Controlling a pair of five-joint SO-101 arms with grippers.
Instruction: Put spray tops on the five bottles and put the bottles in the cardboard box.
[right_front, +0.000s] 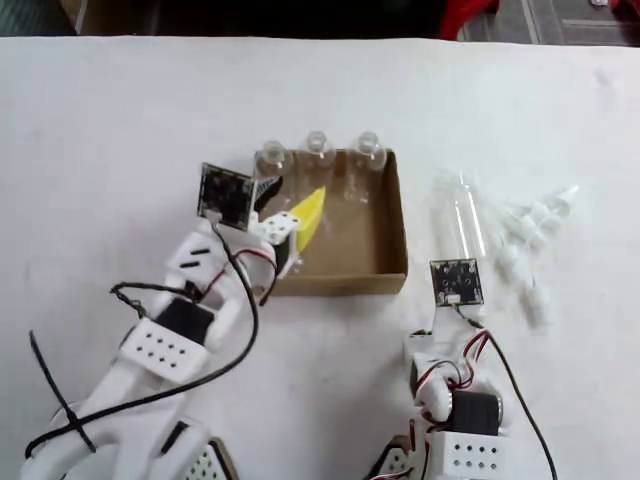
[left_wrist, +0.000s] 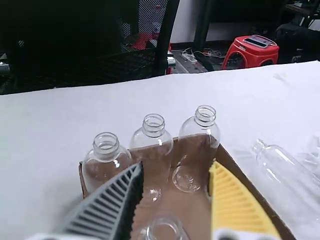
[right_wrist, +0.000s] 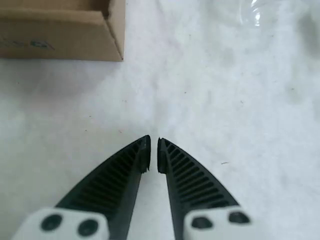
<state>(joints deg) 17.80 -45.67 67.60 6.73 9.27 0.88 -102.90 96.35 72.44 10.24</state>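
Note:
The cardboard box (right_front: 385, 262) sits mid-table. Three clear bottles (right_front: 316, 148) without spray tops stand upright along its far wall, also in the left wrist view (left_wrist: 152, 142). My left gripper (right_front: 287, 205), one finger grey (left_wrist: 117, 202) and one yellow (left_wrist: 235, 205), hangs over the box's near-left part. Its jaws are open around a fourth capless bottle (left_wrist: 164, 227), whose mouth shows between them. A fifth bottle (right_front: 463, 215) lies on the table right of the box. My right gripper (right_wrist: 153, 150) is shut on nothing, low over bare table near the box's corner (right_wrist: 65, 35).
Several white spray tops (right_front: 530, 235) lie scattered at the right, beyond the lying bottle (left_wrist: 282, 167). The white table (right_front: 120, 130) has free room at the left and back. Black cables (right_front: 150, 300) trail from the left arm. A red stool (left_wrist: 250, 50) stands past the table.

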